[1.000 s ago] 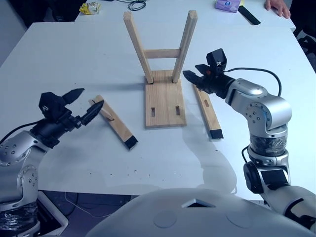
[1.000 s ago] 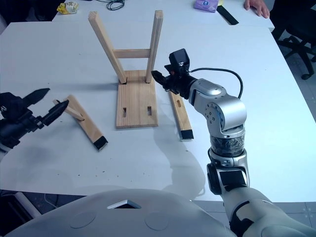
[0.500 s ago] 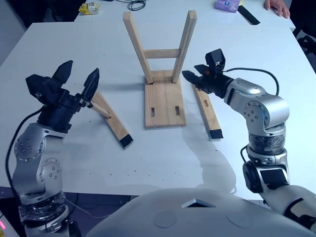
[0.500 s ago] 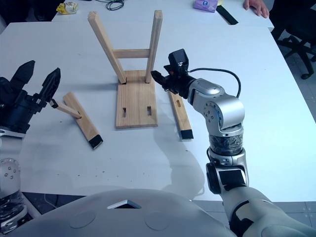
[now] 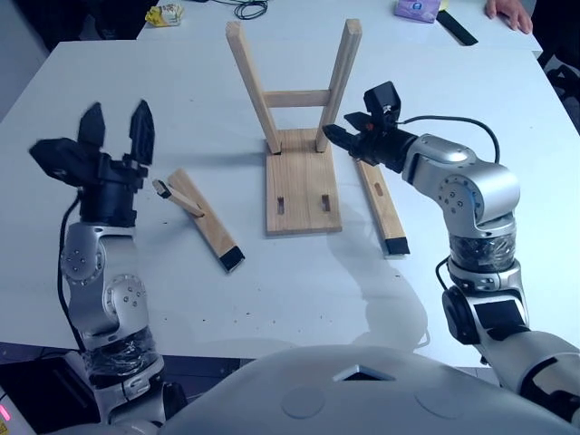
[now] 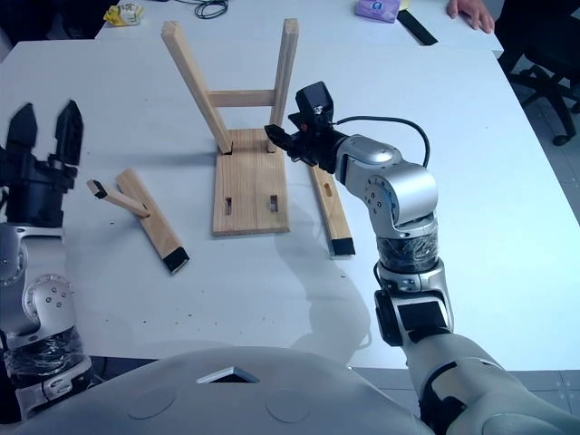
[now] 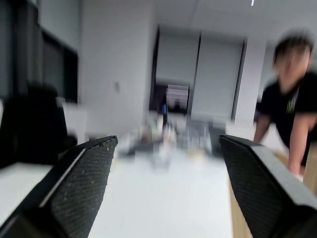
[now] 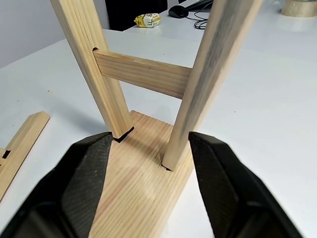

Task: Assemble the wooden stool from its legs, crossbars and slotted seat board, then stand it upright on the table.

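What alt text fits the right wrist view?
The open right gripper is close to the foot of one upright leg set into the seat board, the leg showing between its fingers. A crossbar joins it to a second upright leg; a loose leg lies flat on the white table.

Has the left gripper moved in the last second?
Yes. The left gripper has swung up and away from the loose leg, fingers now pointing upward.

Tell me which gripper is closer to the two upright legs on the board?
Right. The right gripper is open at the base of the upright legs; the left gripper is raised far off to the left.
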Motion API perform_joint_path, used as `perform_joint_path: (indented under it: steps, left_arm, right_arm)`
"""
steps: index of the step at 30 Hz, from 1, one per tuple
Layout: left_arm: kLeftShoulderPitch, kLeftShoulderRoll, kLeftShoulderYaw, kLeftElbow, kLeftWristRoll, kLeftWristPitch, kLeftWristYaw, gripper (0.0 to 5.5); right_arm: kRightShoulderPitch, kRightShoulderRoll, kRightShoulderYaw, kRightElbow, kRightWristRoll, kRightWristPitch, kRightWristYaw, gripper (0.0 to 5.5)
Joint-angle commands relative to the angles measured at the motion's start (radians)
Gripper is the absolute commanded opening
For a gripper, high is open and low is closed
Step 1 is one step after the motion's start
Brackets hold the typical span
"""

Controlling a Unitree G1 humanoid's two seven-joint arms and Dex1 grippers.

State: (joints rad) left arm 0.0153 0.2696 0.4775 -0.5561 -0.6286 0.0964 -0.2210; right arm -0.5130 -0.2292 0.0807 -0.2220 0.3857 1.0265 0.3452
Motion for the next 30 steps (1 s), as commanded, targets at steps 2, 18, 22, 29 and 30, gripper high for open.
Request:
perform_joint_path:
  steps: [2,18,22,29,30]
  left_arm:
    - [-0.144,0.104,0.079,-0.156,0.001,0.032,0.147,3.82]
    - [0.087,-0.083,-0.259,0.344,0.259,0.024,0.106,3.82]
    - [0.011,-0.086,-0.171,0.188,0.182,-0.036,0.148,3.82]
    - [-0.112,0.003,0.014,-0.056,-0.022,0.013,0.241,3.82]
    - [-0.121,0.017,0.036,-0.072,-0.045,0.031,0.260,3.82]
  right_arm:
    - [-0.022,-0.015,0.011,0.002,-0.001,0.004,0.015,2.85]
    - [-0.069,0.000,0.006,0.033,0.003,0.006,0.016,2.85]
    - [-0.063,0.006,-0.003,0.026,0.006,0.008,0.010,2.85]
    - [-0.048,0.007,0.002,0.005,0.012,0.008,0.017,2.85]
    - [-0.047,0.002,0.010,0.003,0.013,0.010,0.025,2.85]
